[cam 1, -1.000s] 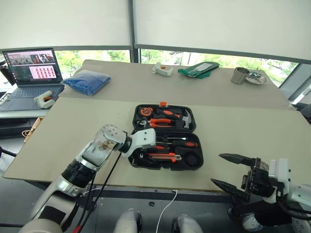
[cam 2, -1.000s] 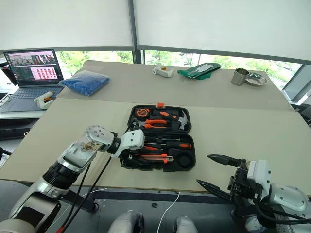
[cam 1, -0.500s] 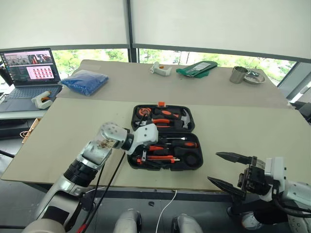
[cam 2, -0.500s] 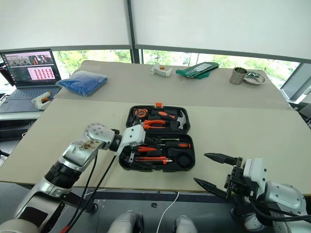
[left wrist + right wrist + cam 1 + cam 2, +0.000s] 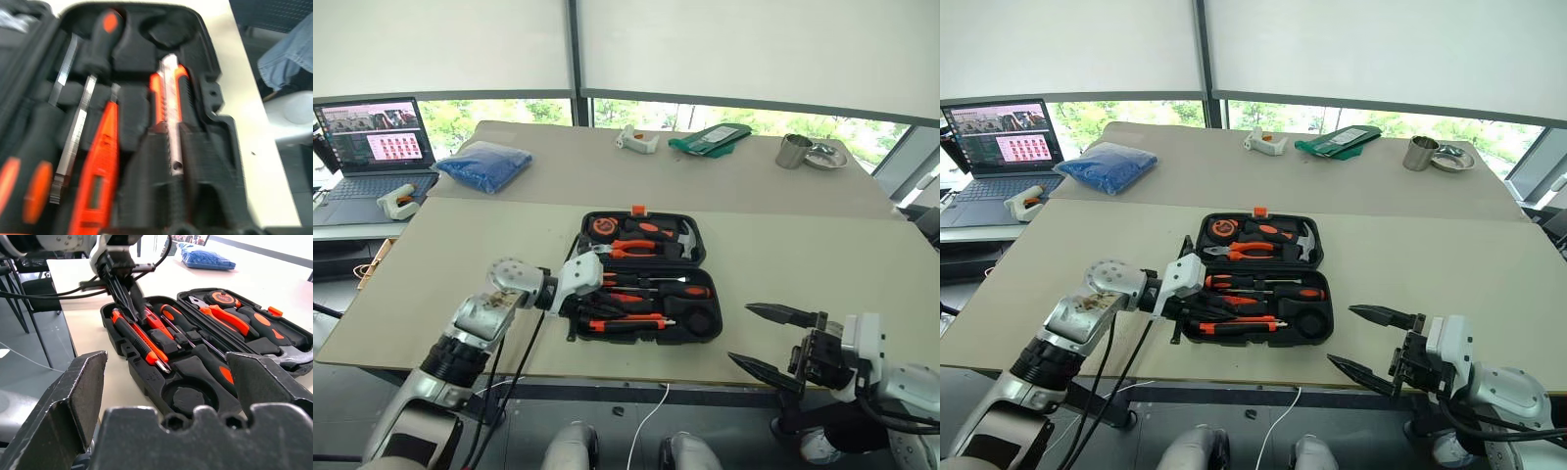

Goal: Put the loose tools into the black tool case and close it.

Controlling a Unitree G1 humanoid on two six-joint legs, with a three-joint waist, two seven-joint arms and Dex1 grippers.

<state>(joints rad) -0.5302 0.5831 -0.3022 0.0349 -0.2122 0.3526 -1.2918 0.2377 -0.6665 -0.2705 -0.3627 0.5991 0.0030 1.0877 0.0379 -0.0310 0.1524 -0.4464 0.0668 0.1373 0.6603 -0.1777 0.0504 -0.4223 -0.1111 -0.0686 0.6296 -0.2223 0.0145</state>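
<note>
Left gripper, fingers pressed together and empty, hangs at the open black tool case beside the seated utility knife, while right gripper waits spread wide, likely for lid closing.

1. The black tool case has its near-left corner, at about eight o'clock, hidden behind the left gripper.
2. In the left wrist view the lower-left screwdriver handle is blurred and cut off.
3. The laptop screen is too small to read.
</note>
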